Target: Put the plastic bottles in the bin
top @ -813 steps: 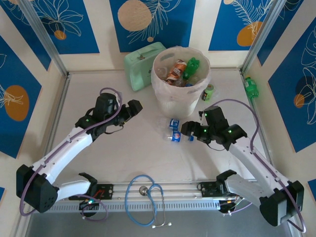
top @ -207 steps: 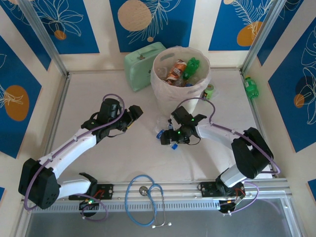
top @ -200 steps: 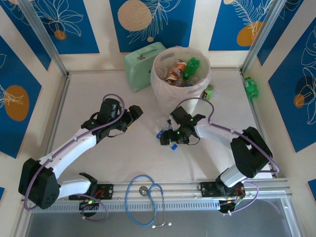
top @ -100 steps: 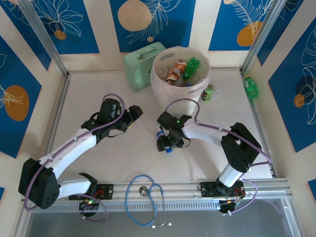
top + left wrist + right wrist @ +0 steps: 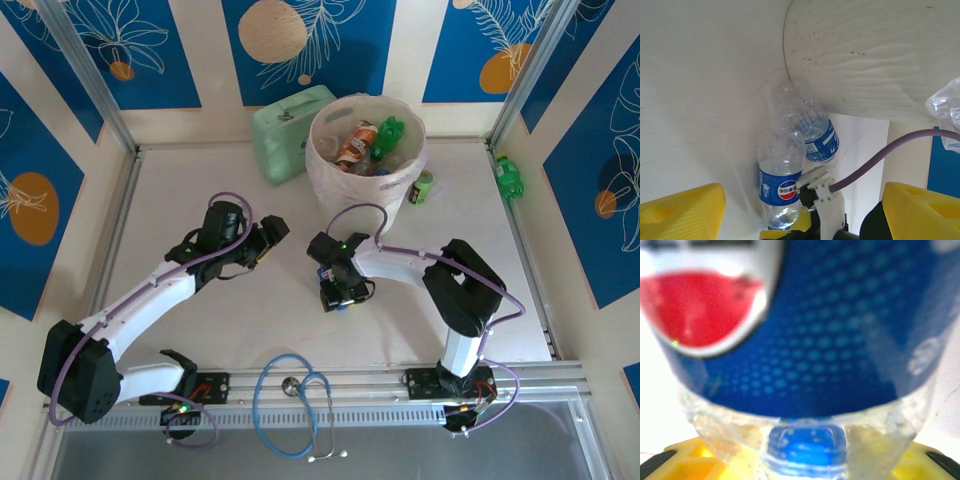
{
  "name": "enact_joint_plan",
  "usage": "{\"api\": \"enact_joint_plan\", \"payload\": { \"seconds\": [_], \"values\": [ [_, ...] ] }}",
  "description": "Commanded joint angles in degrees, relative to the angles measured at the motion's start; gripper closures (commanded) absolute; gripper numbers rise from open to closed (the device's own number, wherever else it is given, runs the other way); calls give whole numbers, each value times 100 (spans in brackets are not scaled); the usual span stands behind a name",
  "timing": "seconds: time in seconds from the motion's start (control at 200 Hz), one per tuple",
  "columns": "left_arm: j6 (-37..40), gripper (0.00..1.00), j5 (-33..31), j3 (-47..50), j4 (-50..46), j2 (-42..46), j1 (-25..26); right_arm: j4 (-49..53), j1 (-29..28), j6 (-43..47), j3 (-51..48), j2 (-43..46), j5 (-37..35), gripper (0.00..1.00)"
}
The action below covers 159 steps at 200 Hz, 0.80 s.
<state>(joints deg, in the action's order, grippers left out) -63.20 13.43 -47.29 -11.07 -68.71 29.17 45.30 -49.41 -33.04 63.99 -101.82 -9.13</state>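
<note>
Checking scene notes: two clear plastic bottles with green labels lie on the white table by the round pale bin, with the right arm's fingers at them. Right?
Not quite: the labels are blue, not green. The left wrist view shows the clear plastic bottles with blue labels, lying on the white table by the round pale bin. The right arm's fingers are at them.

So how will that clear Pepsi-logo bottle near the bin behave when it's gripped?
The Pepsi-logo bottle looks thin-walled and nearly empty, so it is probably light and apt to dent under a squeeze. It is round and lying on its side, so a nudge would likely roll it, perhaps against the second bottle beside it.
</note>
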Motion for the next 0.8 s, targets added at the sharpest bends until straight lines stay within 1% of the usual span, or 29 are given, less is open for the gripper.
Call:
{"api": "enact_joint_plan", "payload": {
  "seconds": [0.0,0.2,0.335,0.465,0.57,0.645,0.79],
  "values": [
    [-60,18,10,64,129,83,-7,190,-77,-27,132,60,-122,58],
    [-53,18,19,53,111,90,-16,259,-223,-91,123,283,-366,68],
    [-37,18,-5,27,51,136,-25,314,-346,-261,137,597,-432,73],
    [7,18,-25,-7,-22,167,-32,517,-592,-347,332,945,-455,78],
    [93,18,-38,-101,-100,185,-28,819,-697,-435,664,1354,-506,79],
    [243,18,-105,-248,-237,204,-26,1054,-674,-462,1031,1706,-587,79],
    [879,19,-576,-877,-963,326,10,1517,-457,-247,2099,2117,-657,81]
  ]
}}
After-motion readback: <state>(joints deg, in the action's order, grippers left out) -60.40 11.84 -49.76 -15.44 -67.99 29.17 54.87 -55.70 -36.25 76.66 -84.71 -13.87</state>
